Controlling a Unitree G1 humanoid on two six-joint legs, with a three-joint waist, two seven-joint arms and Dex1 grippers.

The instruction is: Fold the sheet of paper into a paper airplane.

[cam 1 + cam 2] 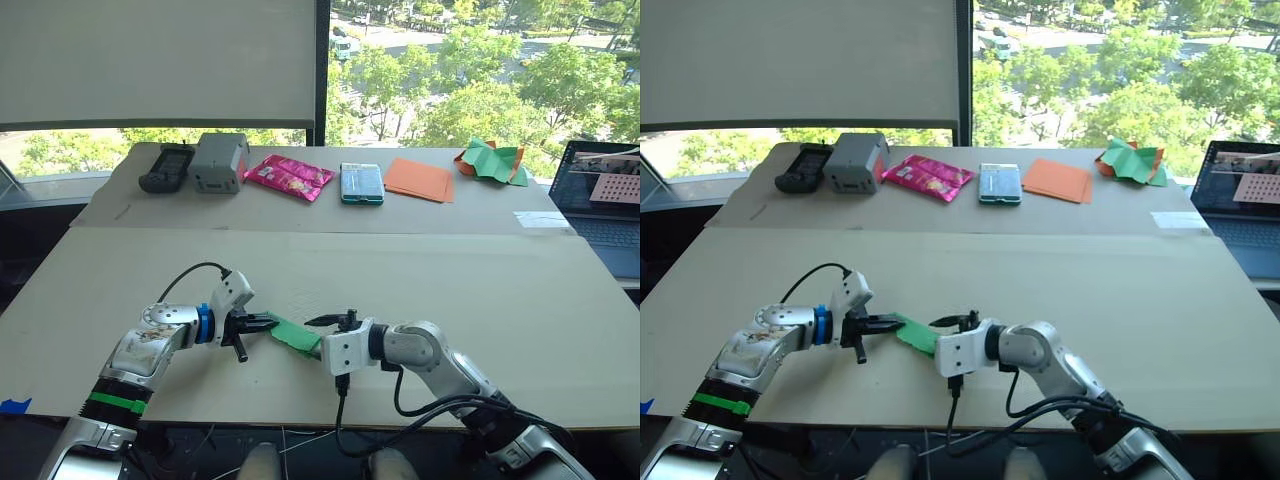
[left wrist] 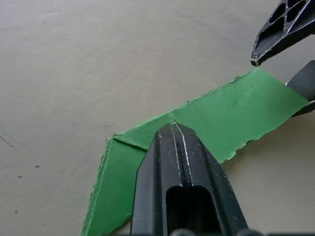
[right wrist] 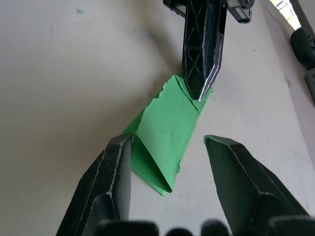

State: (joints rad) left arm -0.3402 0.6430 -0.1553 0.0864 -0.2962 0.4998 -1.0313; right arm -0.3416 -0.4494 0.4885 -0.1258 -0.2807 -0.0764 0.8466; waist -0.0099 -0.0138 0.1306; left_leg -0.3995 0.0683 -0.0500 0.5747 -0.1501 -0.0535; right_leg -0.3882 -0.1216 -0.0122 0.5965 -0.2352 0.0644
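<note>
Thin bright green folded paper strip (image 1: 295, 335) lies on the beige table (image 1: 450, 280), long axis running gripper to gripper. Left gripper (image 1: 262, 323) is clenched on its near end. Right gripper (image 3: 167, 147), fingers spread, straddles the far end, not yet gripping.

Counted on the table (image 1: 560, 330): one folded green sheet of paper (image 1: 295, 335) at lower centre, between two grippers, the left gripper (image 1: 262, 324) and the right gripper (image 1: 322, 322).

Along the far edge, upper part of the frame, left to right: one dark handheld device (image 1: 166, 167), one grey box (image 1: 219, 162), one pink snack packet (image 1: 289, 177), one teal packet (image 1: 361, 183), one stack of flat orange sheets (image 1: 419, 179), one crumpled green-and-orange paper heap (image 1: 492, 161).

At right edge: one laptop (image 1: 606, 200).
</note>
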